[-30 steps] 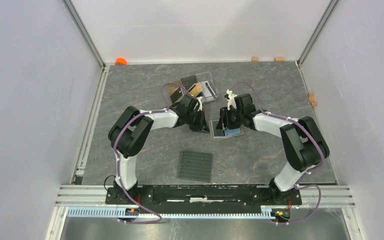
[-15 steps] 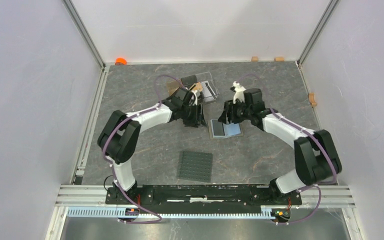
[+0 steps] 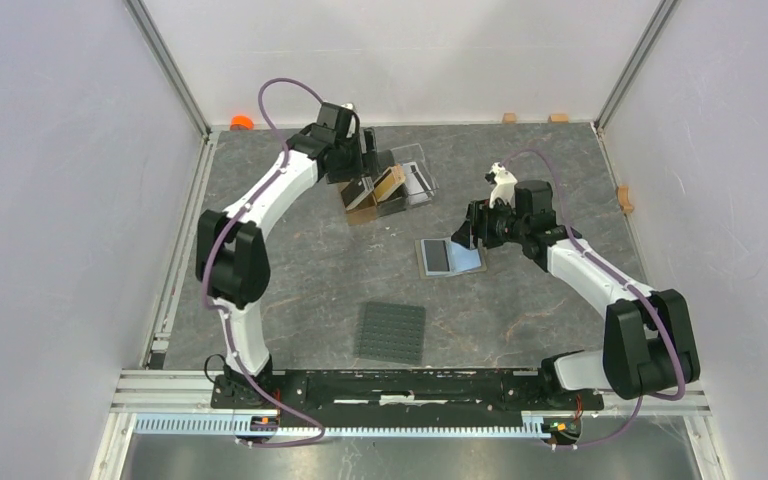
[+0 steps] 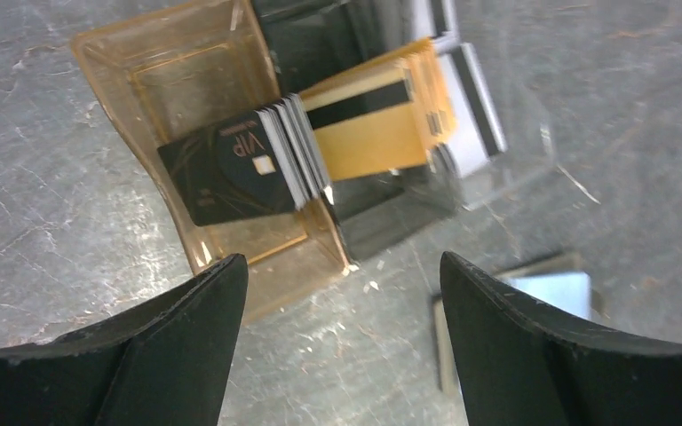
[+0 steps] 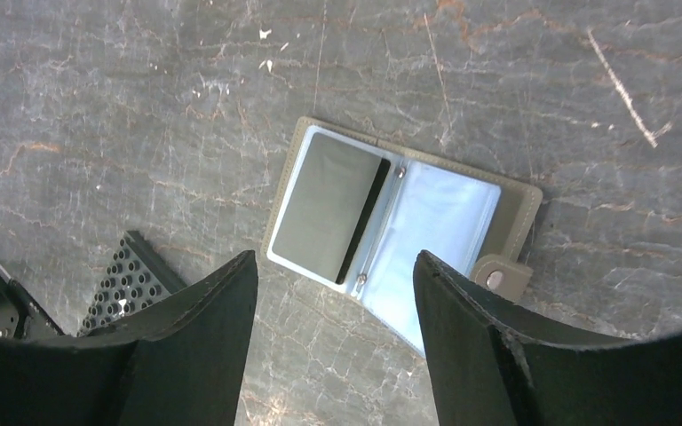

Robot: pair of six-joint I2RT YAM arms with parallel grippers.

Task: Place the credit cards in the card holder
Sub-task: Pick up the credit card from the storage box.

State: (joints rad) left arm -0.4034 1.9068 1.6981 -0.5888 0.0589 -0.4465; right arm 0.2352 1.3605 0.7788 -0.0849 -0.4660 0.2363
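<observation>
Top external view, read outward from the arm bases: we meet first a dark grey studded mat [image 3: 392, 332], then the card holder [image 3: 450, 257], lying open and flat on the table [image 3: 290, 280]. The right wrist view shows the right gripper [image 5: 336, 257] above the holder, its fingers [image 5: 186, 355] spread wide with nothing between them. The holder's left clear pocket, which holds a grey card [image 5: 324, 206] with a black stripe, appears in the gap, and the snap tab [image 5: 500, 278] lies beside the right finger. Farther back, well apart from the holder, is the three-slot stand [image 3: 362, 198]. The left wrist view shows the left gripper [image 4: 342, 260] likewise spread and empty over the stand's near corner. Beyond its fingertips we see a black VIP card [image 4: 222, 169], a gold-orange card [image 4: 373, 124] and a white-silver card [image 4: 471, 115] leaning in the slots.
</observation>
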